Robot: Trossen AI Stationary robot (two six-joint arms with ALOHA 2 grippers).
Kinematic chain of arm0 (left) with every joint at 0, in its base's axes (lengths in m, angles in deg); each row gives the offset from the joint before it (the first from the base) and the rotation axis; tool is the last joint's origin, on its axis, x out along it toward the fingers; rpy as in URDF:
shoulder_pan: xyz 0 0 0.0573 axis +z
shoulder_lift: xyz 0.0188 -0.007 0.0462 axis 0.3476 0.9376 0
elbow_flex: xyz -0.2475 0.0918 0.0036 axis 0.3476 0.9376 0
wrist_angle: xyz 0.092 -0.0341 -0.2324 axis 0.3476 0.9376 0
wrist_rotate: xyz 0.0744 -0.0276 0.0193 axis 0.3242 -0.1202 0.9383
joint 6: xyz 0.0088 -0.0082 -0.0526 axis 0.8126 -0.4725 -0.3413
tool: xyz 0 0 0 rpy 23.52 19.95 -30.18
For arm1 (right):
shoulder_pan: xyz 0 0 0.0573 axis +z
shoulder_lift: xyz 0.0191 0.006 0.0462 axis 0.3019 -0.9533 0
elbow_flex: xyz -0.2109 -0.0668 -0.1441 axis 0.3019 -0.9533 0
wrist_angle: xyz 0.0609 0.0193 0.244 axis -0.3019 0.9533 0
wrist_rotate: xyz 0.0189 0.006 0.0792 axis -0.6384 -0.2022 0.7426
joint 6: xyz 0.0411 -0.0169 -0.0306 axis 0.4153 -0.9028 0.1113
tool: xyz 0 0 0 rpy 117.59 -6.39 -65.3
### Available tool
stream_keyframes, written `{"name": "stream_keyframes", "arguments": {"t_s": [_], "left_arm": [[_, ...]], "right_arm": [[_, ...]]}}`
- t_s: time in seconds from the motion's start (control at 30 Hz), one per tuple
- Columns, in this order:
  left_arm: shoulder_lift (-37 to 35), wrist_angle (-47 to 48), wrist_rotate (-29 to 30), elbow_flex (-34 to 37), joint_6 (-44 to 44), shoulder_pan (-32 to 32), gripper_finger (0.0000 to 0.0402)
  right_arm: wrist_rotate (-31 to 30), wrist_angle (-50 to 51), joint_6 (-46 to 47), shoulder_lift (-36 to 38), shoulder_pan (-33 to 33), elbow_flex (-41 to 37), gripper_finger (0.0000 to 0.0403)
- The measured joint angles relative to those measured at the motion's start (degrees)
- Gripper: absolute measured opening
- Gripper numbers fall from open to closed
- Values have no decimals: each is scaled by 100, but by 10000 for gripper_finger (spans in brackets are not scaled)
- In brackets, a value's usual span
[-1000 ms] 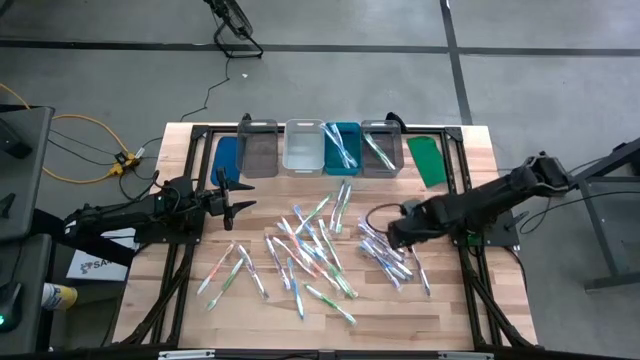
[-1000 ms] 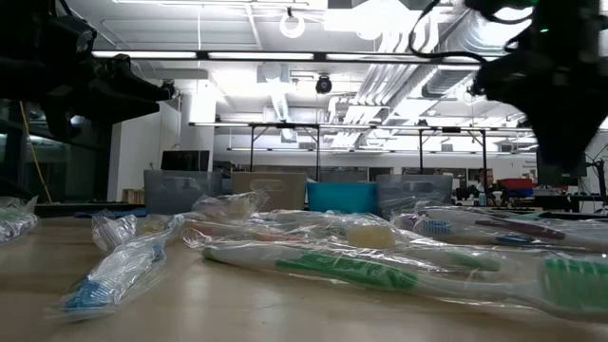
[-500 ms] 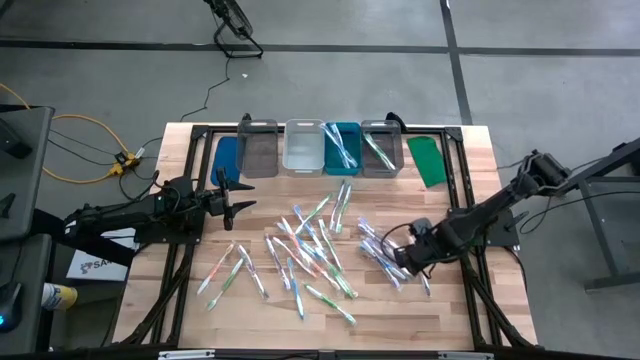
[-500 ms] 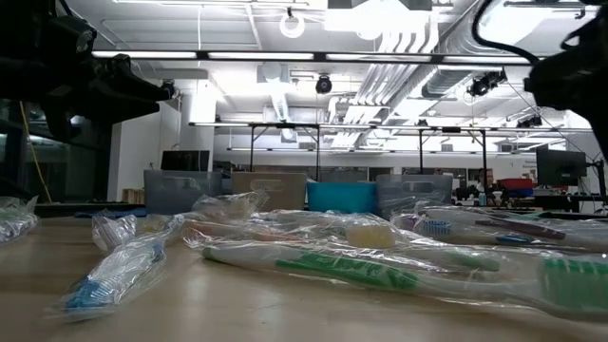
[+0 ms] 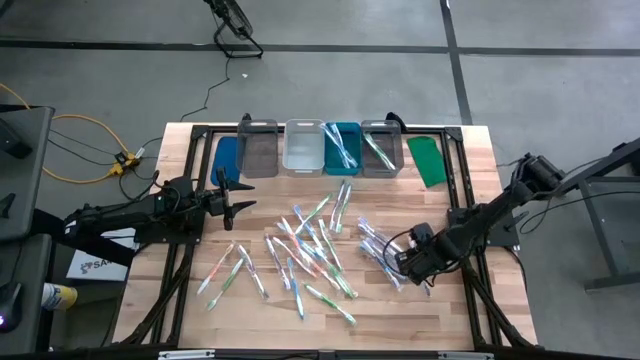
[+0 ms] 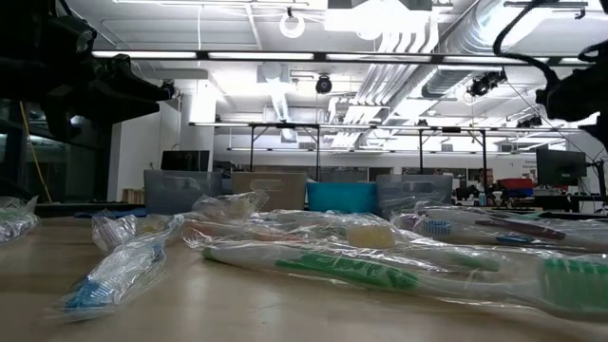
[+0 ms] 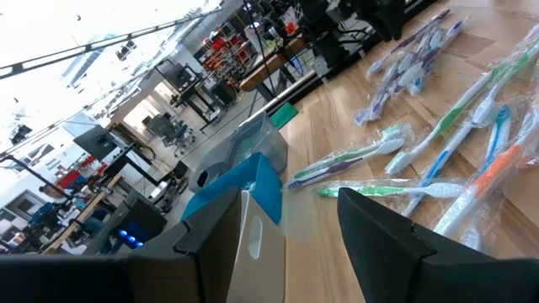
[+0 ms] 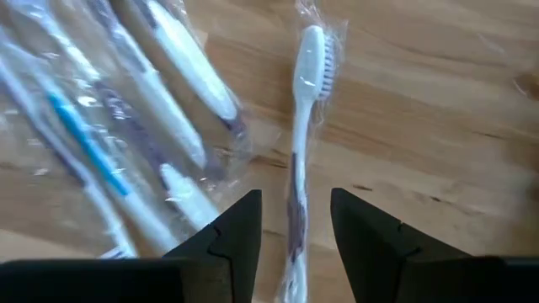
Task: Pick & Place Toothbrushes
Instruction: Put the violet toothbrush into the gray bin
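Observation:
Many wrapped toothbrushes lie scattered on the middle of the wooden table. My right gripper points down over the right-hand cluster, open. In the right wrist view its gripper has a finger on each side of the handle of one wrapped toothbrush with a white head and purple handle, which lies flat on the wood. I cannot see it touching that toothbrush. My left gripper waits level and open at the table's left, above the wood.
Along the far edge stand a grey bin, a clear bin, a teal bin and another grey bin, the last two holding toothbrushes. A blue lid and a green lid flank them. Bare wood lies near the right edge.
My right gripper has gone toward the table's near edge and a little to the right, sinking lower over the right-hand toothbrushes. In the low view it has slid off toward the picture's right. The toothbrushes lie as before.

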Motion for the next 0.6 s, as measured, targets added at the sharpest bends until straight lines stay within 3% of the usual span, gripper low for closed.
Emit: {"name": "stream_keyframes", "arguments": {"t_s": [0.37, 0.6], "left_arm": [[0, -1, 0, 0, 0, 0, 193], [-1, -1, 0, 0, 0, 0, 193]], "right_arm": [[290, -201, -48, -877, 0, 22, 134], [181, -228, 28, -910, 0, 25, 71]]}}
